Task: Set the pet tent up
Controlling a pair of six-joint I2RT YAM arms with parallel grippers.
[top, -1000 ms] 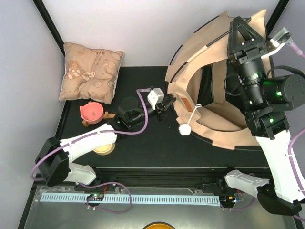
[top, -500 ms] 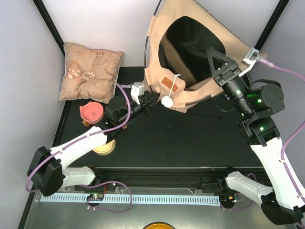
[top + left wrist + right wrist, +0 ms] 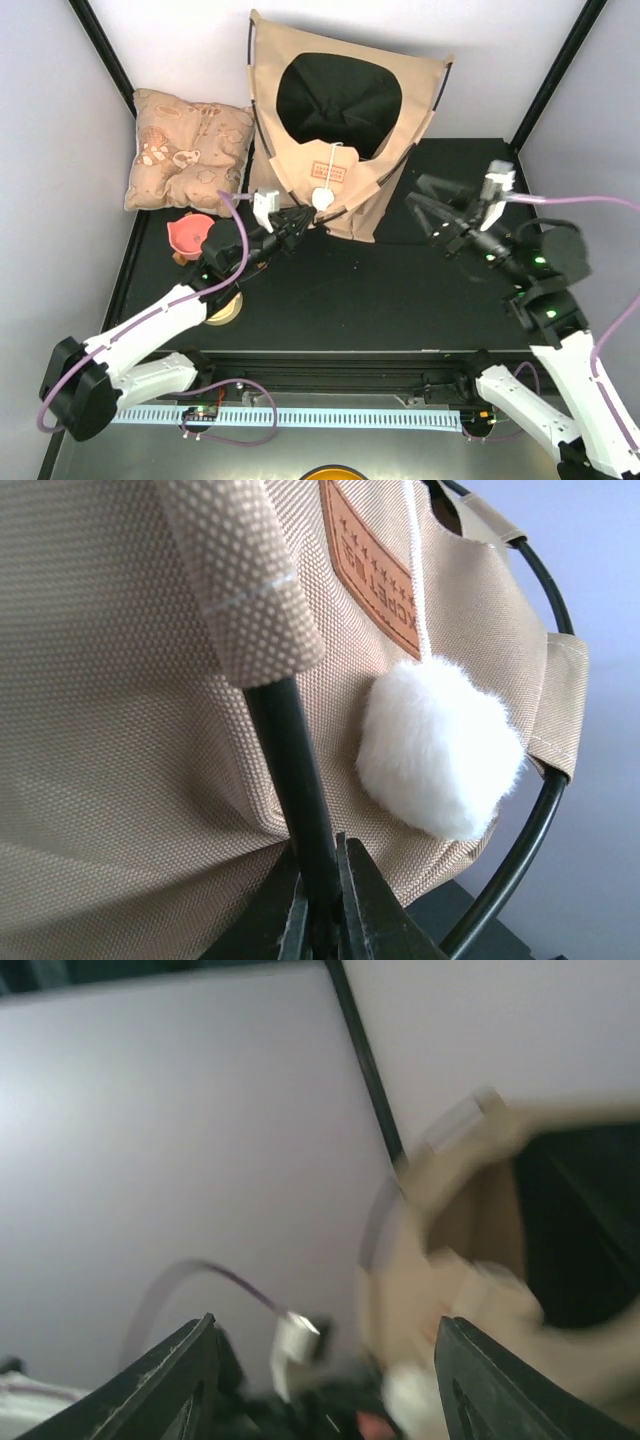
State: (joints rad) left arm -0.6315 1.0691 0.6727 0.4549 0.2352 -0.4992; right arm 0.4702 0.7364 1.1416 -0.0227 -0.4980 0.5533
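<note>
We log the tent (image 3: 345, 150) as tan canvas with a coarse dotted weave, matt; the inside lining reads black and dull. The label (image 3: 372, 565) looks like brown leather, smooth, with a stitched edge. The pompom (image 3: 440, 750) is white and fluffy, on a thin white cord (image 3: 416, 570). The pole (image 3: 290, 760) is black and smooth with a slight sheen. The left gripper (image 3: 322, 885) looks like hard black plastic, matt. The cushion (image 3: 190, 150) is puffy printed cloth, matt. The table (image 3: 350, 290) is black and matt. The left arm (image 3: 150, 325) has a white glossy plastic shell. The bowl (image 3: 195, 235) is pink and smooth, plastic by the look.
</note>
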